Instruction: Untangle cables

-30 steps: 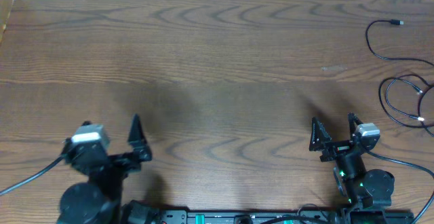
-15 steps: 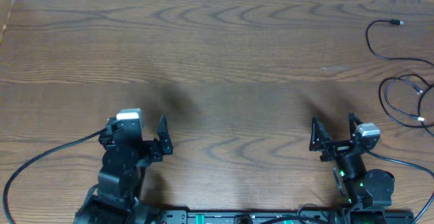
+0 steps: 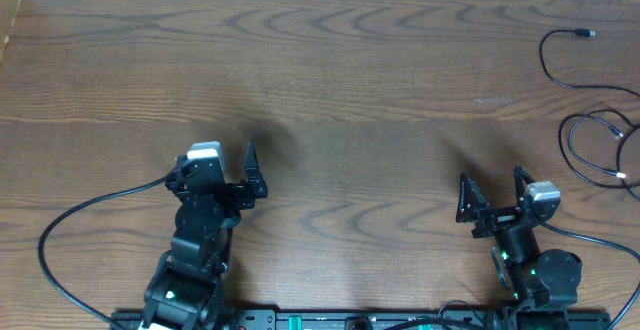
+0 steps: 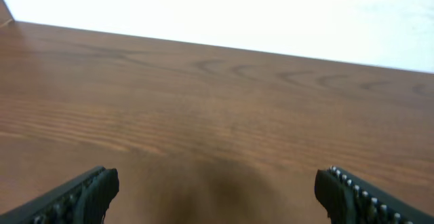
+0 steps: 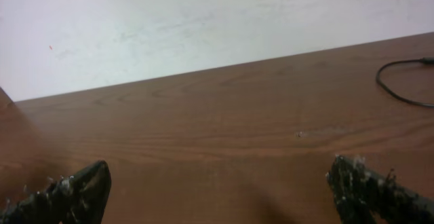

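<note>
Start at the left: your left arm [image 3: 197,240] stands well to the left of the right jaws, near the same front edge of the wooden surface [image 3: 350,90]. From overhead you see only one finger of the left jaws, but the left wrist view shows both fingertips [image 4: 81,193] at opposite lower corners of the picture. The left jaws are spread wide, with only bare wood between them.

Next comes your right arm [image 3: 520,245]. Its right jaws also gape open: the two dark fingers stand apart in the overhead view, and in the right wrist view the fingertips [image 5: 68,190] sit at the two lower corners, gripping nothing.

The cables [image 3: 567,140] lie to the right of the right jaws and farther back on the surface, close to its right edge and clear of both arms. One thin black cord curves back to a small plug [image 3: 585,33], well behind the right jaws. A second black cord loops nearer to them, with a pale tip [image 3: 622,175] at the picture's edge. The right wrist view catches one curve of black cord [image 5: 378,81] at its right side.
</note>
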